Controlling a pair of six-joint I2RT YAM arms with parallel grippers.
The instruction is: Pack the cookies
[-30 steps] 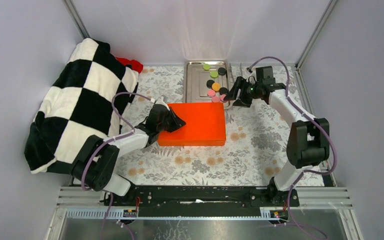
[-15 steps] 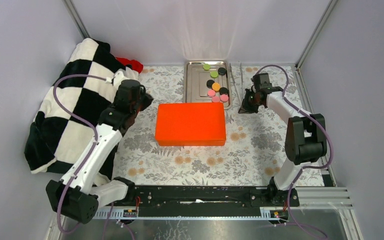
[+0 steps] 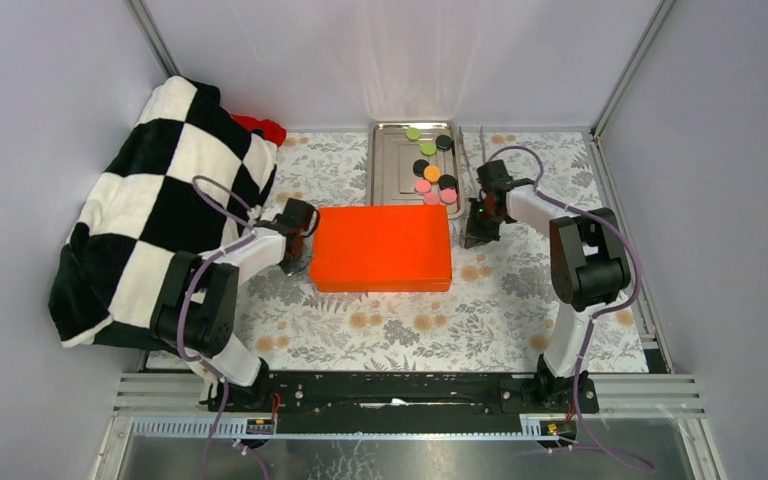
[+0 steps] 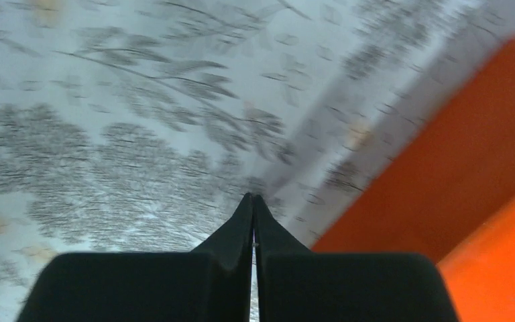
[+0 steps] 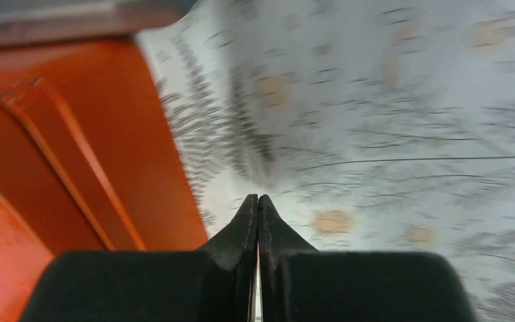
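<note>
Cookies (image 3: 431,173) in orange, green, pink and black lie on a metal tray (image 3: 390,165) at the far middle of the floral cloth (image 3: 520,290). Just near of the tray sits a closed orange box (image 3: 382,247), and a checkered blanket (image 3: 160,200) is heaped at the left. The left gripper (image 3: 298,260) is low beside the box's left edge, with its fingers pressed together on nothing in the left wrist view. In the right wrist view the right gripper (image 5: 255,198) is likewise pinched empty, with the box's wall to its left.
</note>
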